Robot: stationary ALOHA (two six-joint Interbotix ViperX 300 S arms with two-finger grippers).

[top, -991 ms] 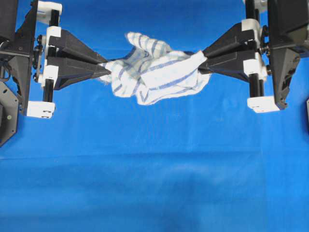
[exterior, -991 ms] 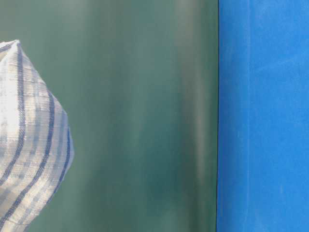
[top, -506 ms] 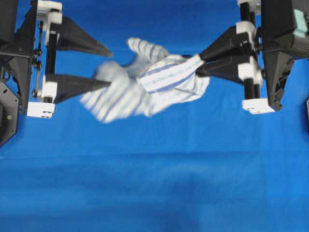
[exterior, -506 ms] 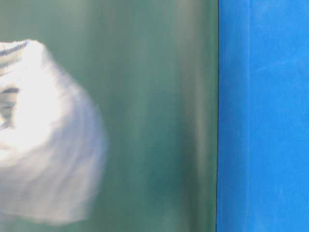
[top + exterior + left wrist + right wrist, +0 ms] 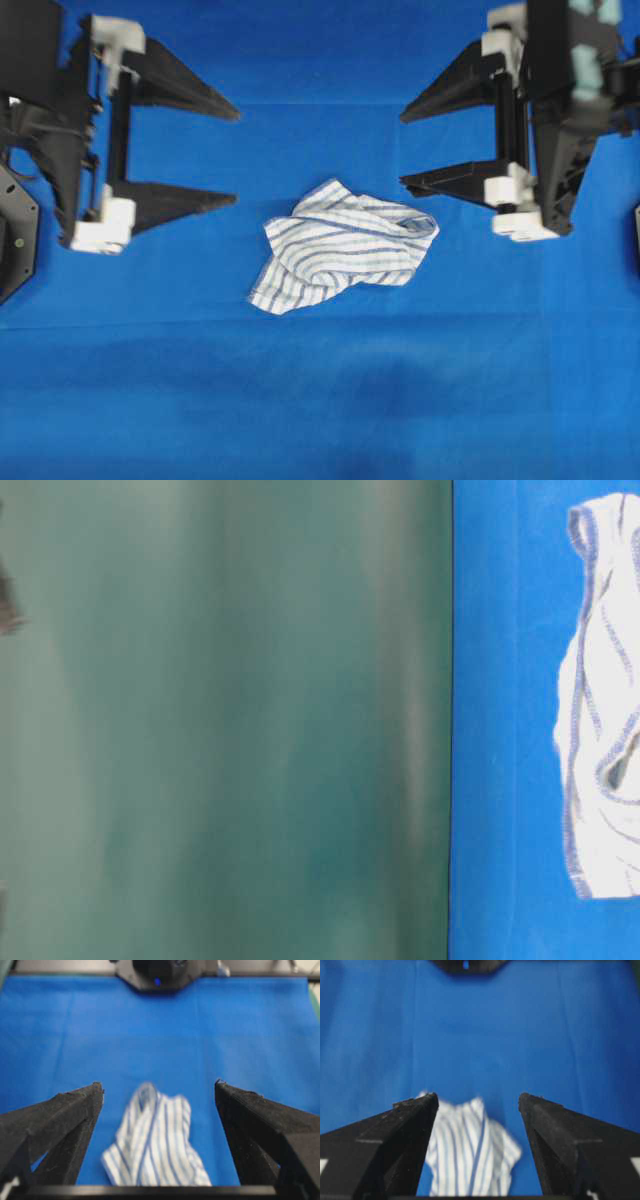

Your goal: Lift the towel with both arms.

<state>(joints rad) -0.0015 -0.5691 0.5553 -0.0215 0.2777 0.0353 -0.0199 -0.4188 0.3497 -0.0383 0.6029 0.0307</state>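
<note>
Towel (image 5: 340, 245): crumpled at frame centre on your blue counter (image 5: 320, 400), touching neither arm.
Left gripper (image 5: 237, 155): jaws spread wide, upper left.
Right gripper (image 5: 402, 150): jaws spread wide, upper right.

A big blue tablecloth (image 5: 320, 400) covers the whole table top. It is plain, with a few soft folds. One thing lies right on it: the towel (image 5: 340, 245), a small white cloth with blue-grey stripes. The towel is crumpled in a heap near the middle of the cloth. From table level, the blue cloth ends at a straight edge against a green background.
</note>
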